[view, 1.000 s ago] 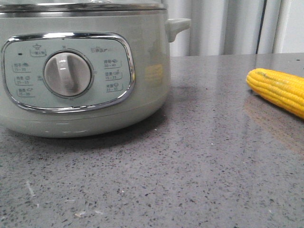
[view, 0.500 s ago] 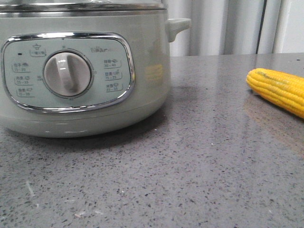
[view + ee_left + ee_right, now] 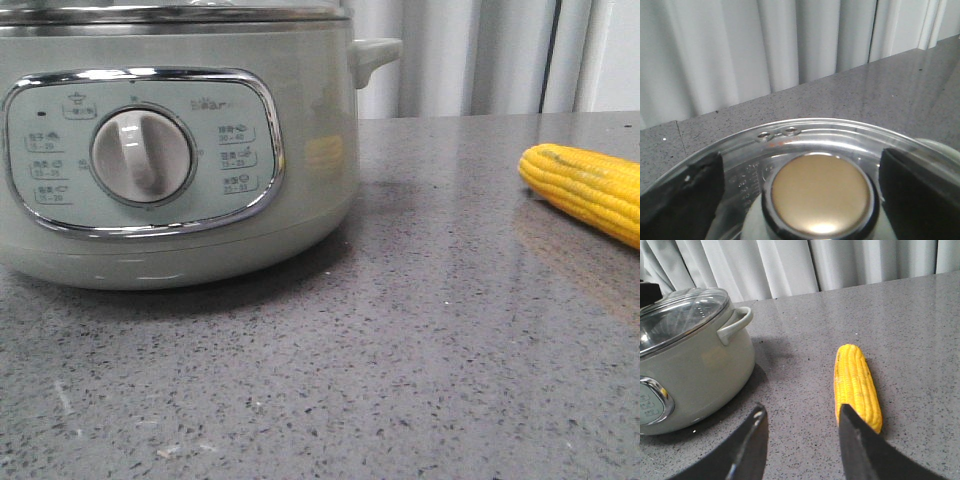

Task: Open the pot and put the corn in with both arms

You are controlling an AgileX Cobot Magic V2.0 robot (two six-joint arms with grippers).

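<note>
Pot (image 3: 180, 160) near left edge of surface (image 3: 420, 350), glass lid (image 3: 805, 135) on; left pincer (image 3: 805, 200) spread wide either side of gold knob (image 3: 822, 195), grab there, lid likely slippery, breakable. Corn (image 3: 856, 385) toward right edge, stiff, light; right pincer (image 3: 802, 440) apart above it, take mid-cob

A speckled grey stone countertop (image 3: 420, 340) runs back to pale pleated curtains (image 3: 740, 50).
</note>
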